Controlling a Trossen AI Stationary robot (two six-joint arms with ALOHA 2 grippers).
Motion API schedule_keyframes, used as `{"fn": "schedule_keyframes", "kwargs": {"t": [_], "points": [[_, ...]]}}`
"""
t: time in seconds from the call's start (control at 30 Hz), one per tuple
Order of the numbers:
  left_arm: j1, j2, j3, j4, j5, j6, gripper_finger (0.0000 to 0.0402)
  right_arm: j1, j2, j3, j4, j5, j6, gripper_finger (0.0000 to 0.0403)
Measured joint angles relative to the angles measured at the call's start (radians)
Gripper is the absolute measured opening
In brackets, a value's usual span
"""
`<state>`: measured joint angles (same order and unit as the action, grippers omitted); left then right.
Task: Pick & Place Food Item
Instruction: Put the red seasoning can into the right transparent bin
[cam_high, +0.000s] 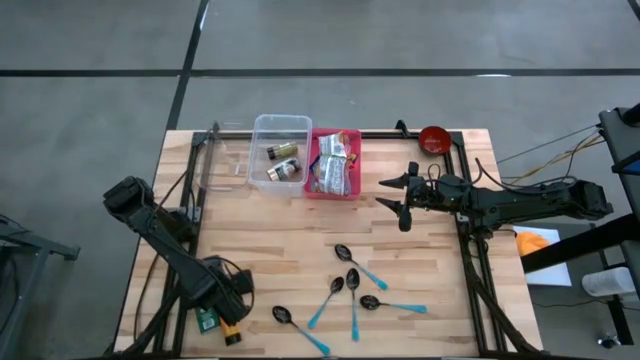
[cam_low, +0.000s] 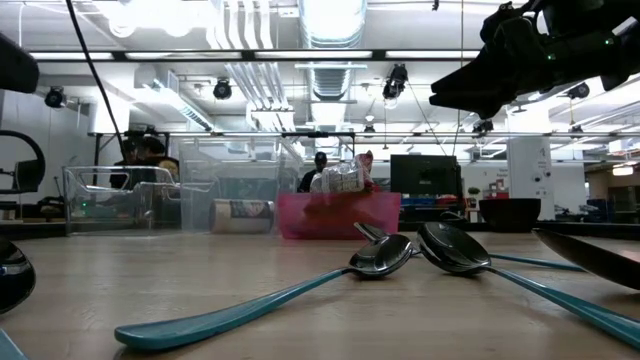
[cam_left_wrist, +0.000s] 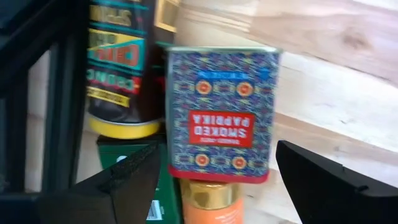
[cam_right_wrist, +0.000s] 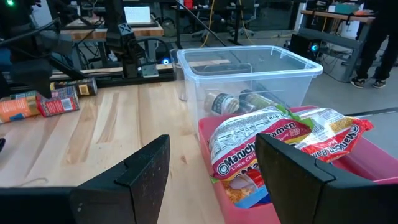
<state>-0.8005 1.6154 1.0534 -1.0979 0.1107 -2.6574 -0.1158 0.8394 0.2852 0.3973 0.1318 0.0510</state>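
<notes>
From above, the left gripper (cam_high: 222, 305) hangs low by the table's near-left corner over a small cluster of food containers, while the right gripper (cam_high: 398, 196) waits beside the pink plastic bin (cam_high: 352, 170). The left wrist view shows open fingers flanking a blue patterned smoked-paprika tin (cam_left_wrist: 221, 112), probably lined up to grasp. The right wrist view shows spread, empty fingers facing ramen packets (cam_right_wrist: 261, 144).

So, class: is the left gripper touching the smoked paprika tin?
Apart. In the left wrist view the open left gripper has its fingers on either side of the smoked paprika tin, with gaps showing.
</notes>
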Motion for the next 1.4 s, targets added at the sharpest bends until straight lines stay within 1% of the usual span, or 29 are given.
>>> {"fn": "schedule_keyframes", "kwargs": {"t": [0.3, 0.7, 1.13, 1.4], "points": [[0.001, -0.002, -0.018, 0.012, -0.01, 0.006, 0.0319, 0.0, 0.0, 0.0, 0.0, 0.0, 0.0, 0.0235], [0.0, -0.008, -0.107, 0.116, 0.002, 0.009, 0.0319, 0.0, 0.0, 0.0, 0.0, 0.0, -0.001, 0.0235], [0.018, -0.018, -0.109, 0.123, -0.013, 0.019, 0.0319, 0.0, 0.0, 0.0, 0.0, 0.0, 0.0, 0.0235], [0.105, -0.018, -0.109, 0.151, -0.029, 0.178, 0.0319, 0.0, 0.0, 0.0, 0.0, 0.0, 0.0, 0.0235]]}}
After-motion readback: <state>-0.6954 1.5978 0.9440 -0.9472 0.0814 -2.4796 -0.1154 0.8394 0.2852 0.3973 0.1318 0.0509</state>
